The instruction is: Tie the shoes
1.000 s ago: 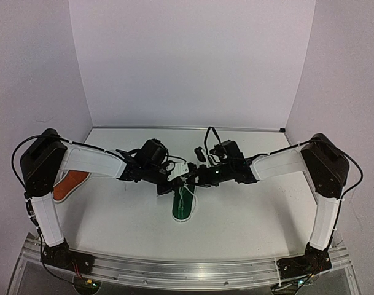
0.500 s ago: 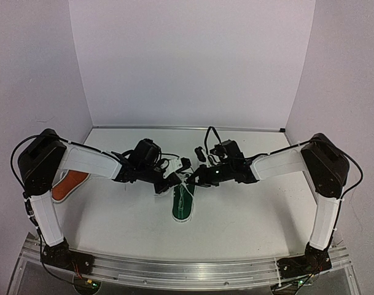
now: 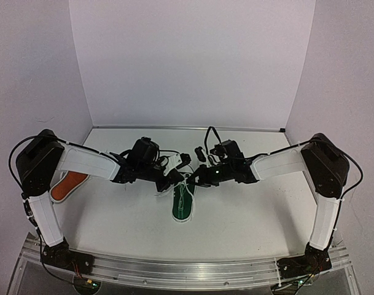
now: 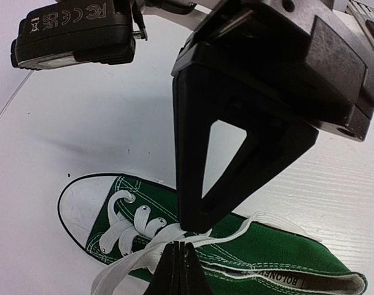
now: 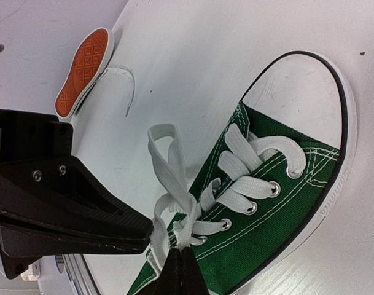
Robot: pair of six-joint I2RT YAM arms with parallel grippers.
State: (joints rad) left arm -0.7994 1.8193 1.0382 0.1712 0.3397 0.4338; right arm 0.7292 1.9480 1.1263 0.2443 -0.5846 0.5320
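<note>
Here the orange shoe [image 3: 69,184] lies well left of the green shoe [image 3: 183,208], its sole showing. Over the green shoe's laces [image 5: 174,203], the left gripper [image 4: 178,247] pinches a white strand, its fingers pressed together. Just beside it, the right gripper [image 5: 177,253] pinches another strand likewise.

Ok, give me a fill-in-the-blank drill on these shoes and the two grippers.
1. On the green shoe, the left gripper and right gripper both pinch the ___.
2. The green shoe's toe cap is ___.
3. The orange shoe lies partly under the ___ arm.
4. The right wrist view shows the orange shoe's ___.
Missing words: laces, white, left, sole.
</note>
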